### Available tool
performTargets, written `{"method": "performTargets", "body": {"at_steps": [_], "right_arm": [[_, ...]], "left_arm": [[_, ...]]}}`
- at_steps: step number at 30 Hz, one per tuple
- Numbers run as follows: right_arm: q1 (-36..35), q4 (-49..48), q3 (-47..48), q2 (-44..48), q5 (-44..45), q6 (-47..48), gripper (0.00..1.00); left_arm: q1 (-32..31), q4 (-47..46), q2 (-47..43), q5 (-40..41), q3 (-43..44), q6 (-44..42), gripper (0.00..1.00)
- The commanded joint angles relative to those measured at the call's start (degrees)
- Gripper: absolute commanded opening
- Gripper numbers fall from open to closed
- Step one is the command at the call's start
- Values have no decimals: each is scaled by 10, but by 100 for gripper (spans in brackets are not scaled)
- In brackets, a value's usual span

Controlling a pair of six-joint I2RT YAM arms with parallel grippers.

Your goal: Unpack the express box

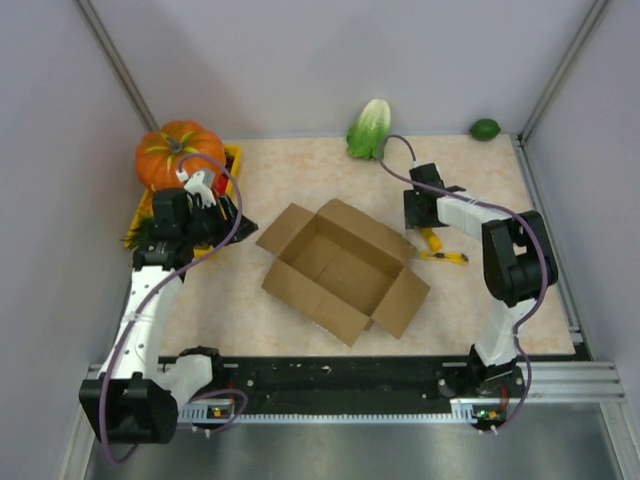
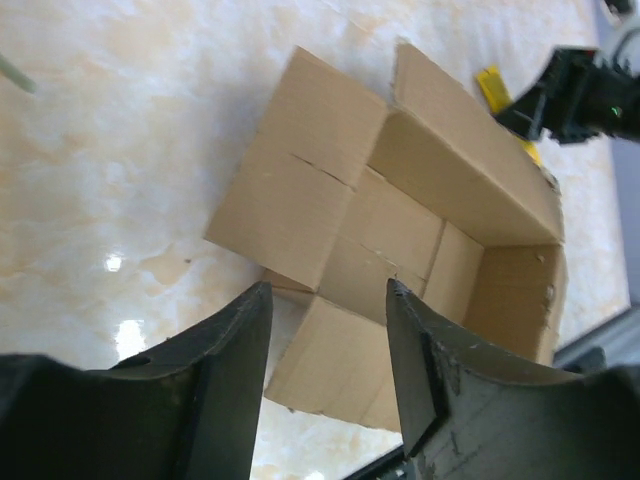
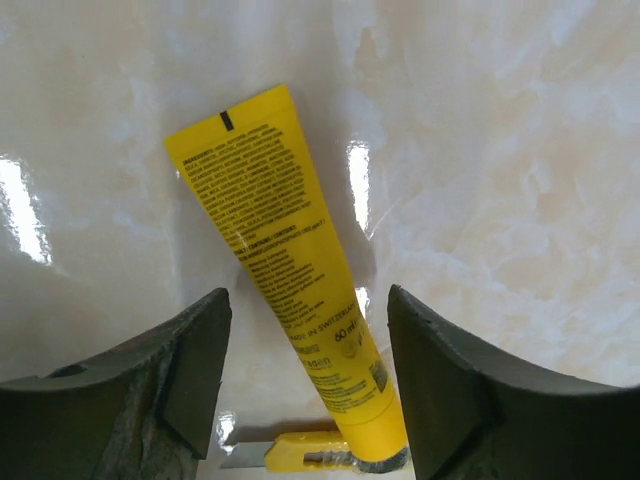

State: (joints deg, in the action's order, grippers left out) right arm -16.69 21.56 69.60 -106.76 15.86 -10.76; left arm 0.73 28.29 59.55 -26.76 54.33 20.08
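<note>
The express box point(image 1: 343, 268) stands open in the middle of the table, all flaps spread, its inside bare cardboard; it also shows in the left wrist view point(image 2: 400, 240). My left gripper point(image 1: 218, 212) is open and empty, left of the box and above the table; its fingers point(image 2: 420, 370) frame the box's near flap. My right gripper point(image 1: 418, 212) is open, just right of the box, above a yellow tube point(image 3: 290, 260) lying flat on the table between its fingers point(image 3: 430, 380). The tube's cap end rests on a yellow box cutter point(image 3: 300, 455).
An orange pumpkin point(image 1: 178, 153) sits on a yellow tray point(image 1: 233, 160) at the back left, behind my left gripper. A cabbage point(image 1: 371, 128) and a lime point(image 1: 485, 129) lie by the back wall. The box cutter point(image 1: 447, 257) lies right of the box.
</note>
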Motion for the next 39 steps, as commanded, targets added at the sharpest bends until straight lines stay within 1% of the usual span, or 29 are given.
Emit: {"method": "performTargets", "body": {"at_steps": [1, 2, 4, 5, 7, 8, 9, 10, 11, 12, 14, 15, 16, 18, 21, 22, 24, 25, 27, 28, 30, 32, 33, 35, 36, 39], "right_arm": [[3, 30, 48, 35, 22, -26, 64], [3, 43, 48, 45, 18, -32, 65], [3, 54, 48, 78, 3, -48, 65], [2, 60, 47, 88, -5, -52, 65], [-3, 66, 42, 111, -34, -56, 63], [-8, 70, 41, 117, -40, -56, 61], [-12, 73, 38, 122, -55, -53, 59], [-17, 73, 32, 126, -61, -53, 57], [-21, 74, 28, 133, -69, -53, 54], [-34, 74, 25, 137, -78, -51, 52], [-51, 74, 15, 138, -85, -50, 50], [-62, 74, 12, 138, -93, -49, 49], [-69, 74, 5, 136, -96, -50, 49], [-84, 74, -3, 135, -114, -53, 47], [-98, 74, -17, 133, -130, -59, 46], [-106, 73, -24, 134, -137, -60, 46], [-115, 72, -31, 137, -148, -65, 45], [-124, 72, -36, 138, -153, -67, 45], [-135, 73, -42, 144, -169, -75, 45], [-141, 72, -48, 152, -175, -78, 45], [-162, 72, -54, 160, -180, -84, 45], [-179, 71, -62, 174, -181, -97, 45], [-182, 71, -66, 177, -183, -101, 45], [-193, 68, -74, 187, -181, -113, 45], [-195, 67, -81, 190, -181, -116, 45], [-204, 60, -92, 202, -178, -126, 45]], "left_arm": [[-6, 4, -25, -120, -24, -6, 49], [-22, 7, -36, -125, -30, -6, 40], [-41, 8, -46, -143, -53, -3, 36], [-62, 8, -57, -147, -61, 4, 29], [-87, 4, -68, -147, -87, 19, 26], [-116, 3, -70, -140, -95, 25, 23], [-129, 2, -70, -135, -103, 30, 18], [-143, 1, -69, -127, -116, 36, 16], [-164, 1, -67, -110, -122, 50, 15], [-172, 0, -65, -101, -127, 57, 11], [-184, 4, -54, -88, -141, 74, 7], [-185, 8, -50, -67, -143, 81, 5], [-185, 11, -44, -59, -146, 89, 0], [-185, 21, -37, -30, -144, 95, 0], [-185, 5, -16, -22, -146, 110, 0], [-185, 0, 6, -24, -147, 116, 0], [-185, 0, 36, -23, -142, 117, 3], [-185, 0, 70, -22, -137, 113, 3], [-185, -6, 101, -22, -128, 112, 3], [-185, -10, 124, -17, -114, 111, 4], [-185, -17, 142, -9, -96, 114, 6], [-184, -27, 166, 11, -61, 109, 9], [-183, -26, 187, 27, -29, 108, 9], [-180, -25, 209, 50, 0, 106, 10], [-177, -27, 230, 54, 26, 106, 11], [-169, -43, 268, 57, 65, 113, 12]]}}
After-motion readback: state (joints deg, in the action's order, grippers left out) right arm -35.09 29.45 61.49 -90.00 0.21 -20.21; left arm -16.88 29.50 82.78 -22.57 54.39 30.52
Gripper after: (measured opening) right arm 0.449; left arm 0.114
